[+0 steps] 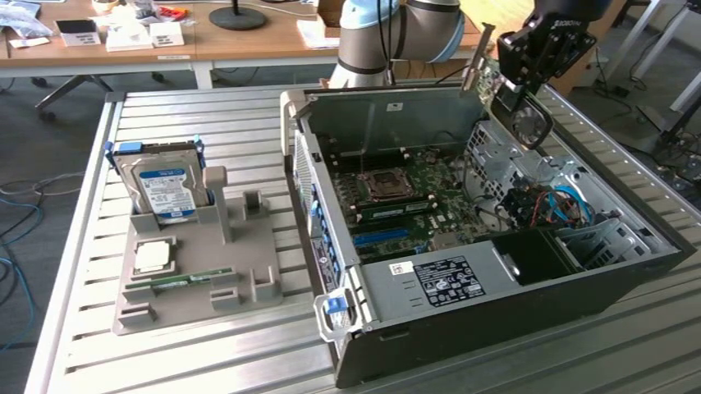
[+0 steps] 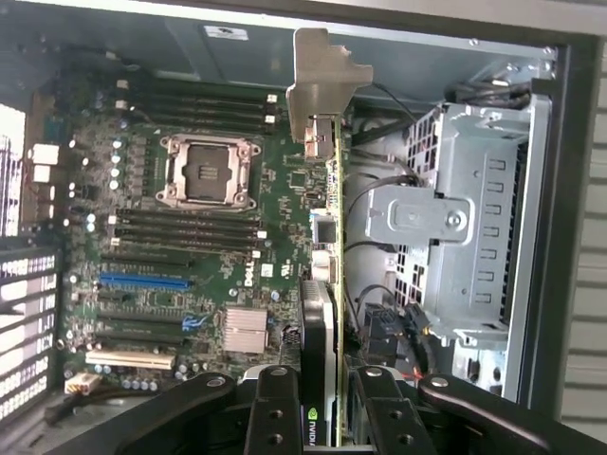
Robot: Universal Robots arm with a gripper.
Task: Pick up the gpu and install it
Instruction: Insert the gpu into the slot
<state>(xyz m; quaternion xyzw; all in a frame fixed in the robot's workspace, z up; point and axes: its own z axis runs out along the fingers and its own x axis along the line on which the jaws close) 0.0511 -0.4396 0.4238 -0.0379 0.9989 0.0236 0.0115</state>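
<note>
The claw (image 2: pixel 322 412) pinched the gpu (image 2: pixel 328 237) across its flat faces, bracket-end forward, above the open computer case (image 1: pixel 613 254) toward one o'clock in the exterior view; light, stiff and likely fragile, the card seemed best gripped clear of its fan.

Dark fan-faced gpu (image 1: pixel 527 121) (silver bracket), aloft

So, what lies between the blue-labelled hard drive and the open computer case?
In the exterior view, upright posts of the grey holder, then a bare strip of the slatted table.
</note>
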